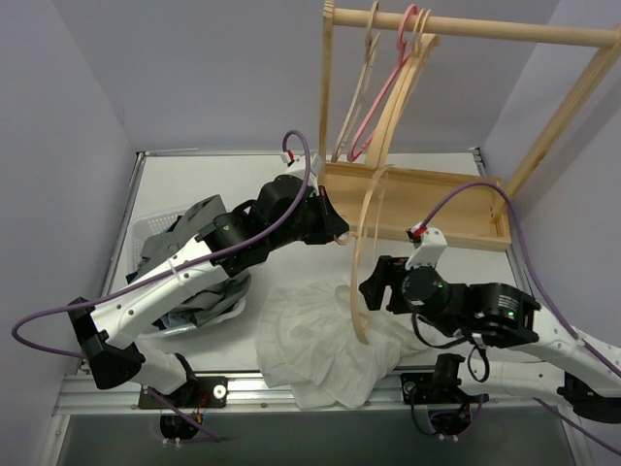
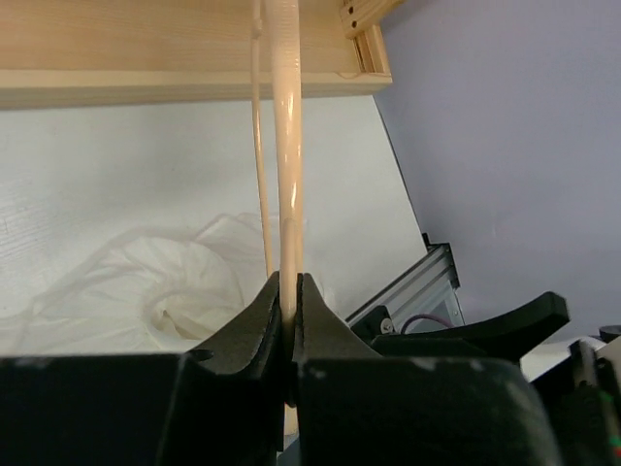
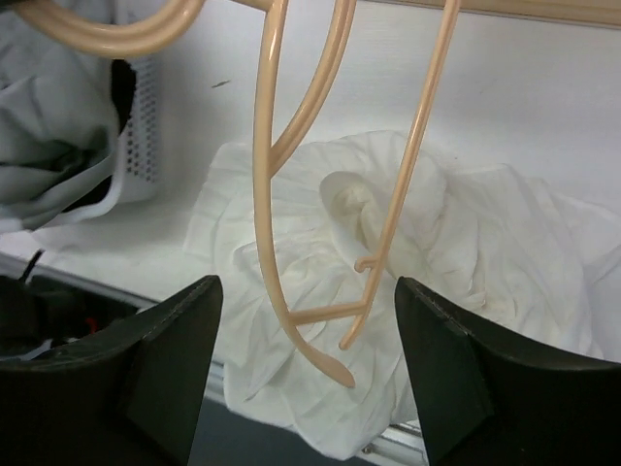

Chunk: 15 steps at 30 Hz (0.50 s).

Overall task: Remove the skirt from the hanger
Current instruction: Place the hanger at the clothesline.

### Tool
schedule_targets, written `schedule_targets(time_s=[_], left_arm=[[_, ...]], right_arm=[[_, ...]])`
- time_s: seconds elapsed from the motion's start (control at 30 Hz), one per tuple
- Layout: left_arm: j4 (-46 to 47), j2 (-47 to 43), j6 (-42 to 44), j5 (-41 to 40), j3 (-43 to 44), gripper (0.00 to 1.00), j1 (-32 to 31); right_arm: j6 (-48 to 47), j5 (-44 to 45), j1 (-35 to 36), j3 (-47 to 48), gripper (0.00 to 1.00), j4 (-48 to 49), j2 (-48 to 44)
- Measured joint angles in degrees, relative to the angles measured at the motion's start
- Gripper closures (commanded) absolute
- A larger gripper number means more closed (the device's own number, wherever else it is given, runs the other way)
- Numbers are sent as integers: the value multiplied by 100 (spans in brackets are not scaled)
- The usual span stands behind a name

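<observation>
The hanger (image 1: 361,291) is pale wood and hangs bare, tilted above the table, with its lower end over the skirt. My left gripper (image 1: 340,233) is shut on the hanger's hook, the wood pinched between both jaws. The skirt (image 1: 310,349) is a pale pleated garment lying crumpled on the table near the front edge, off the hanger. It also shows in both wrist views, as the skirt (image 2: 126,282) and the skirt (image 3: 466,233). My right gripper (image 3: 309,291) stands open just right of the hanger (image 3: 267,194), with its lower tip between the jaws, untouched.
A wooden rack with a top rail (image 1: 485,27) and a base (image 1: 427,199) stands at the back right. It carries a pink hanger (image 1: 383,107) and other wooden hangers (image 1: 364,78). A white basket (image 1: 146,228) holding grey clothes sits at the left, under my left arm.
</observation>
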Motion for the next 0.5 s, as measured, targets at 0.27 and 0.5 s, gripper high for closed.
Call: schedule_targets(time_s=[0.27,0.5], left_arm=[[-2,195,17,-245,138,98,46],[0,205,20,-262,138,98,142]], right_arm=[[719,1425,1329,13,33,118,1449],[2415,2524,2247,592,36,-1082,2747]])
